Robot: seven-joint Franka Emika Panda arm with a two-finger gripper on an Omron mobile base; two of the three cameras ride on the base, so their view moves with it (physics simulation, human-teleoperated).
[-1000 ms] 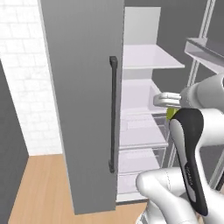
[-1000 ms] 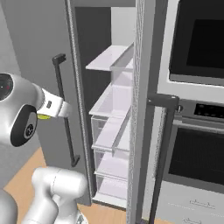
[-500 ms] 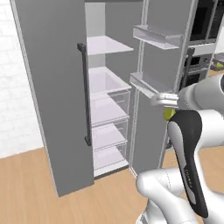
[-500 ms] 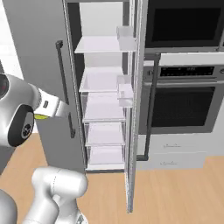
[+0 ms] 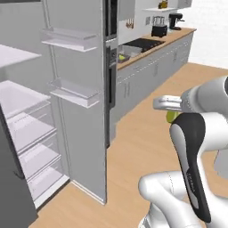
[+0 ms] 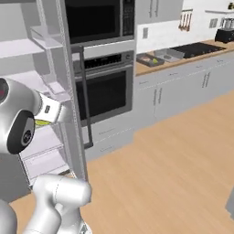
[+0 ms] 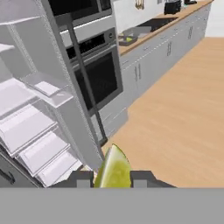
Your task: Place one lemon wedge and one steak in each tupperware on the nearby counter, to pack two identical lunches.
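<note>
Lemon wedge (image 7: 113, 168) clenched between the two fingers (image 7: 83, 178), pointed tip up past them, above wooden floor (image 7: 183, 109), well apart from the tupperware (image 7: 133, 33) on the counter (image 7: 175, 19).

lemon wedge (image 7: 113, 168): you get a slick, slightly glossy yellow-green skin
gripper (image 7: 113, 179): matt dark finger tips
counter (image 6: 192, 53): light wood-grain top, smooth
tupperware (image 6: 169, 55): flat matt grey, plastic-looking
floor (image 6: 173, 160): pale wood planks, satin
fridge shelves (image 5: 26, 124): you see translucent frosted plastic
oven door (image 6: 107, 89): glossy black glass
</note>
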